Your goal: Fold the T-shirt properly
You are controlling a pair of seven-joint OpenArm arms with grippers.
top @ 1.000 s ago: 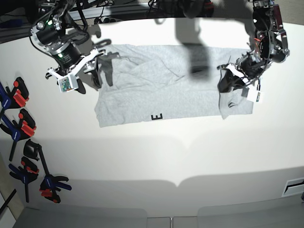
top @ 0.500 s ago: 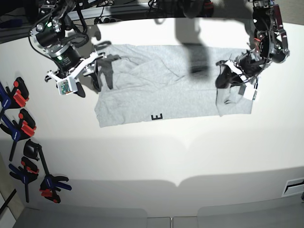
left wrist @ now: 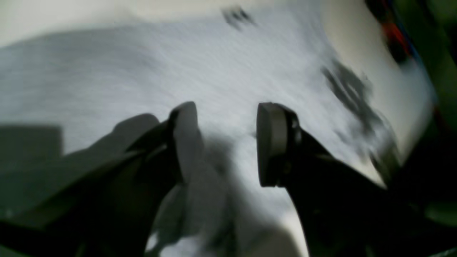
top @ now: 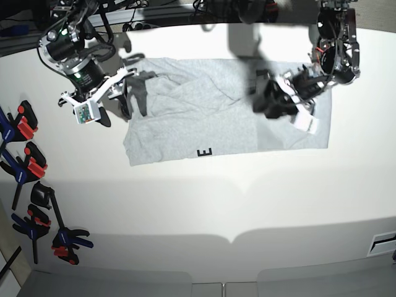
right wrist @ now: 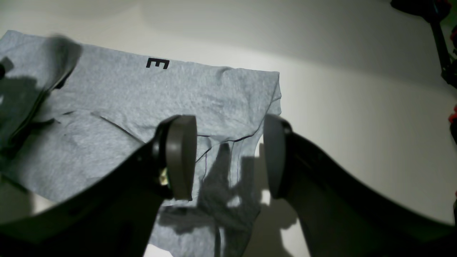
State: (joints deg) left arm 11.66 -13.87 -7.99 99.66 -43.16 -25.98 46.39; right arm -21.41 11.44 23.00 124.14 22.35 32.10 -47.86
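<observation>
The T-shirt (top: 204, 117) lies spread across the white table (top: 204, 204), toward its far edge, rumpled along the top and flatter along its near hem. You see a single black letter E (top: 204, 151) at that near hem; the same letter appears in the right wrist view (right wrist: 157, 63). The shirt's end beneath your left arm lies as a flat folded panel.

Your left gripper (top: 270, 99) is over one end of the shirt; in its blurred wrist view the jaws (left wrist: 226, 142) stand apart with only grey cloth visible below and nothing between them. Your right gripper (top: 127, 99) sits at the shirt's opposite end; its jaws (right wrist: 228, 159) stand wide and empty above a wrinkled sleeve. Clamps (top: 28, 167) with blue and red handles lie along the table's edge, well apart from the shirt.
</observation>
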